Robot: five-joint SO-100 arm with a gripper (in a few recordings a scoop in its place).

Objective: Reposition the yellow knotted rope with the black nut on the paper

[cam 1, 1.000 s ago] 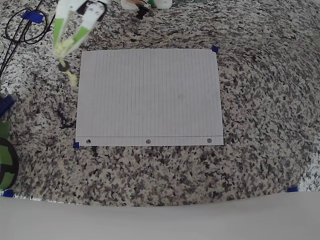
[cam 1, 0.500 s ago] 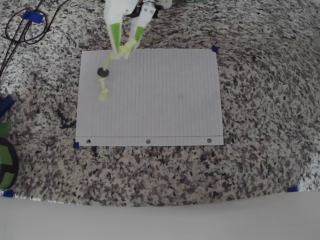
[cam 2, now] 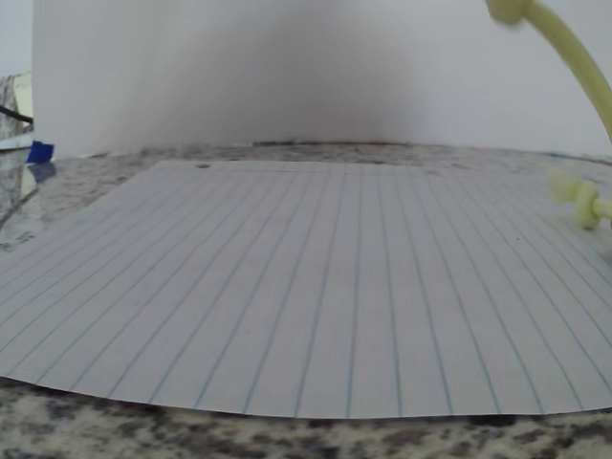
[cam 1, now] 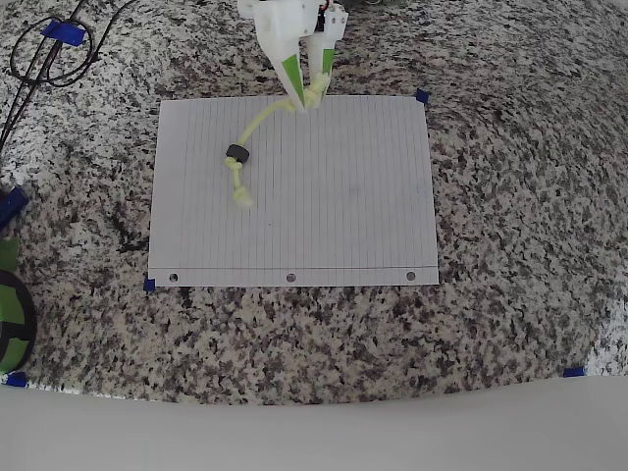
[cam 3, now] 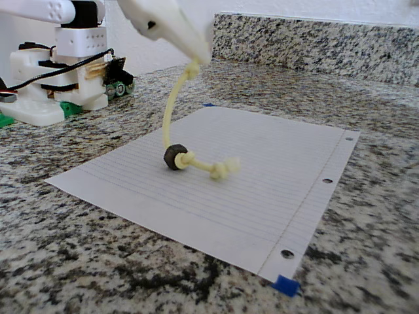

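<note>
The paper (cam 1: 334,196) lies flat on the granite counter, punched holes toward the front. My gripper (cam 1: 307,98) hangs over the paper's far edge, shut on the top knot of the yellow knotted rope (cam 1: 263,123). From there the rope slants down to the black nut (cam 1: 236,152), which rests on the paper's left half. The lower knotted end (cam 1: 241,199) lies on the sheet beyond the nut. In the fixed view the gripper (cam 3: 195,57) holds the rope (cam 3: 170,111) nearly upright above the nut (cam 3: 174,157). The wrist view shows the rope (cam 2: 572,53) at upper right over the paper (cam 2: 316,287).
Black cables (cam 1: 49,54) coil at the far left corner of the counter. A green and black object (cam 1: 10,314) sits at the left edge. Blue tape bits (cam 1: 422,96) mark the paper's corners. The arm's white base (cam 3: 59,78) stands behind the paper.
The gripper has swung right from beyond the paper's left edge to its far edge. The rope and nut came along and now touch down on the sheet.
</note>
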